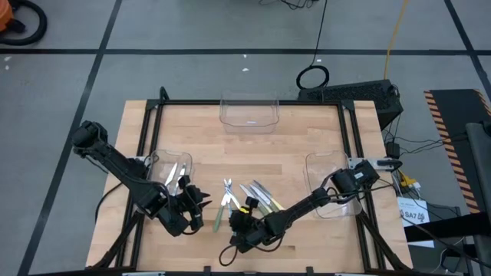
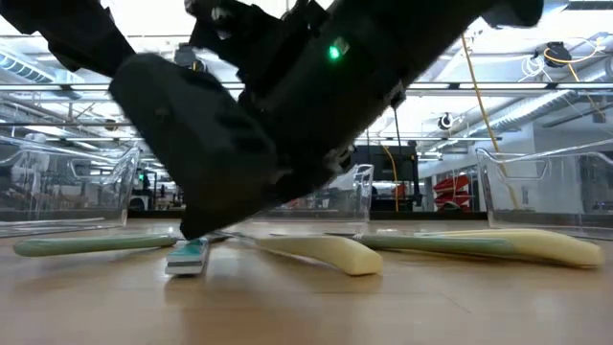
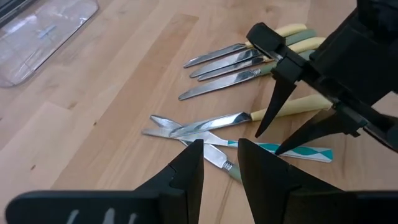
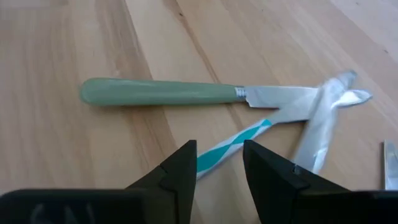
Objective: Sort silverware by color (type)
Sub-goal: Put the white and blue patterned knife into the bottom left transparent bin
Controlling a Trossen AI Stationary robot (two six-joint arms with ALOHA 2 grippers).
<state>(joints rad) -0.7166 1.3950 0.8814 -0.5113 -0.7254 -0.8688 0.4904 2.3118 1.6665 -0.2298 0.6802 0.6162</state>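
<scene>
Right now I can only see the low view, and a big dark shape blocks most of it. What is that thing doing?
Observer: That is the right claw. It is open, with a finger on either side of a teal-and-white striped handle.
Visitor: Is the other arm anywhere near?
Observer: Yes. The left claw hangs close by, also open, facing the green-handled knife.
Visitor: Has anything been sorted?
Observer: From above, the clear bin on the left already holds some silverware.
</scene>
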